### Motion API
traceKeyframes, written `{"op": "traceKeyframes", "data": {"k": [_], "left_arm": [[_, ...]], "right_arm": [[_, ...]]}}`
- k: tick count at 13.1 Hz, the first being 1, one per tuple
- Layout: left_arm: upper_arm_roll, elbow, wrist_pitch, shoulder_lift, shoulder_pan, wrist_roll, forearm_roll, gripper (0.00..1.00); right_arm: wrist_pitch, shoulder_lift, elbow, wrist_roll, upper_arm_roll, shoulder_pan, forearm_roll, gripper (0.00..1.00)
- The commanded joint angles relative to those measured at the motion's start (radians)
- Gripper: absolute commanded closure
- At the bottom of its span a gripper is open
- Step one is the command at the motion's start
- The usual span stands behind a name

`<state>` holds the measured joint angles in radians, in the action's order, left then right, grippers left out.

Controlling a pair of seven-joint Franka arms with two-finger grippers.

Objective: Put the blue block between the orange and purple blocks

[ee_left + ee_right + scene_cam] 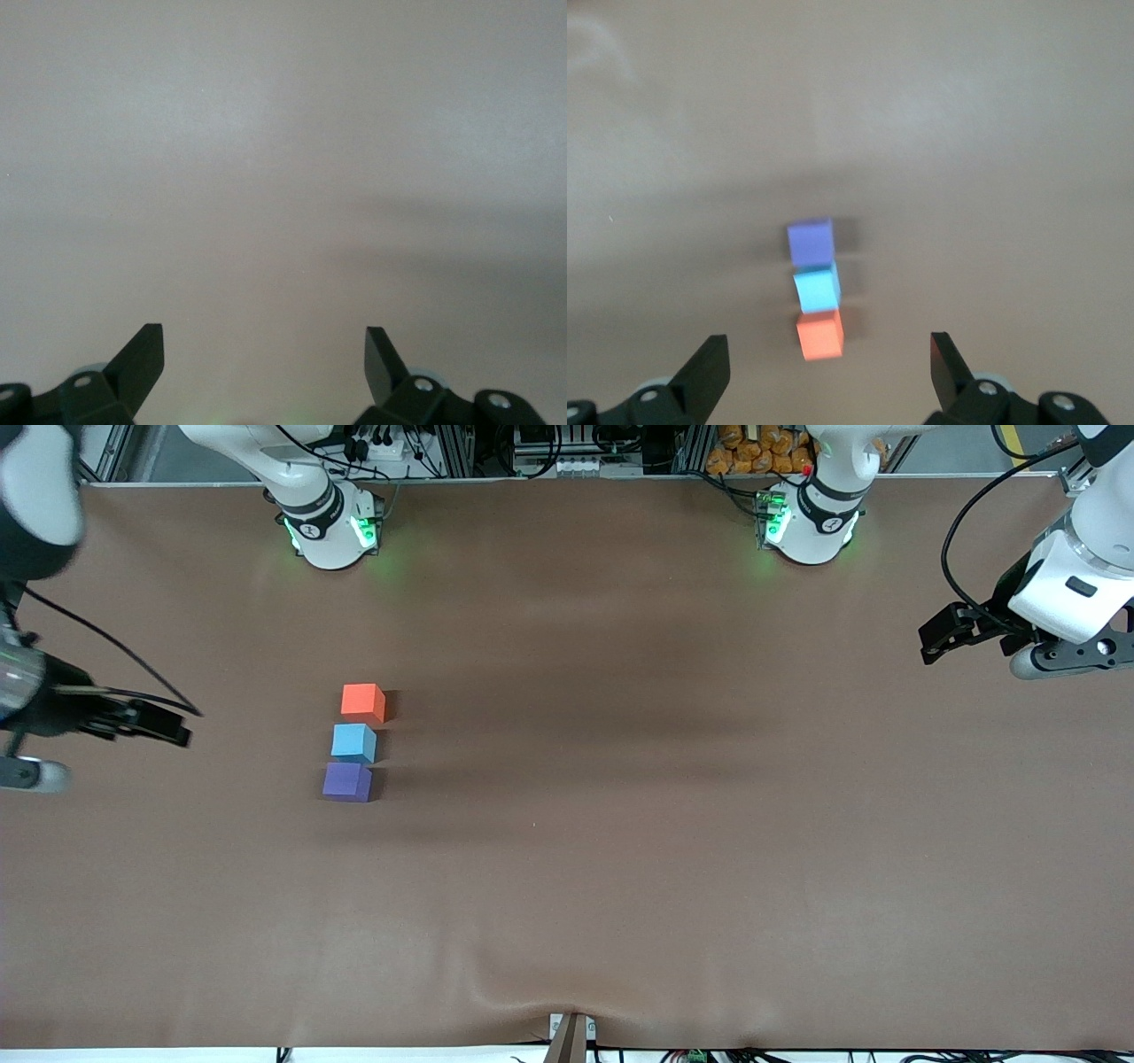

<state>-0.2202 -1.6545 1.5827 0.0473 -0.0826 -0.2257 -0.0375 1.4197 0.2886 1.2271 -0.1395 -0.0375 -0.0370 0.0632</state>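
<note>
Now three small matte cubes sit in a tight row on the brown table (pixel 673 850), toward the right arm's end.
Nothing blocks them: the light sky-blue cube (pixel 353 742) lies between the orange-red cube (pixel 363 701), farther from the front camera, and the violet-purple cube (pixel 347 781), nearer. The right gripper (pixel 830 367) hangs beside the row with fingers apart, empty; the left gripper (pixel 265 363), also spread and empty, waits over its own end.

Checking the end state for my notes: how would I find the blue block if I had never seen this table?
On the brown table, toward the right arm's end, three small cubes sit in a short row. The blue block is the middle one, light sky-blue, with the orange block farther from the front camera and the purple block nearer.
</note>
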Motion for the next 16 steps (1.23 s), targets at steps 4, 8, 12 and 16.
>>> {"op": "traceKeyframes", "data": {"k": [4,8,12,16], "left_arm": [[-0.002,0.018,-0.010,-0.006,-0.011,0.019,0.008,0.00],[-0.002,0.018,-0.010,-0.004,-0.011,0.019,0.008,0.00],[-0.004,0.019,-0.010,-0.004,-0.009,0.019,0.008,0.00],[-0.005,0.019,-0.010,-0.003,-0.003,0.017,0.008,0.00]], "right_arm": [[-0.058,-0.179,0.049,0.058,0.004,0.029,-0.002,0.00],[0.050,-0.402,0.348,0.155,-0.047,0.023,-0.002,0.00],[0.027,-0.410,0.354,0.052,-0.039,0.025,-0.017,0.00],[0.034,-0.397,0.335,0.041,-0.018,0.028,-0.032,0.00]]}}
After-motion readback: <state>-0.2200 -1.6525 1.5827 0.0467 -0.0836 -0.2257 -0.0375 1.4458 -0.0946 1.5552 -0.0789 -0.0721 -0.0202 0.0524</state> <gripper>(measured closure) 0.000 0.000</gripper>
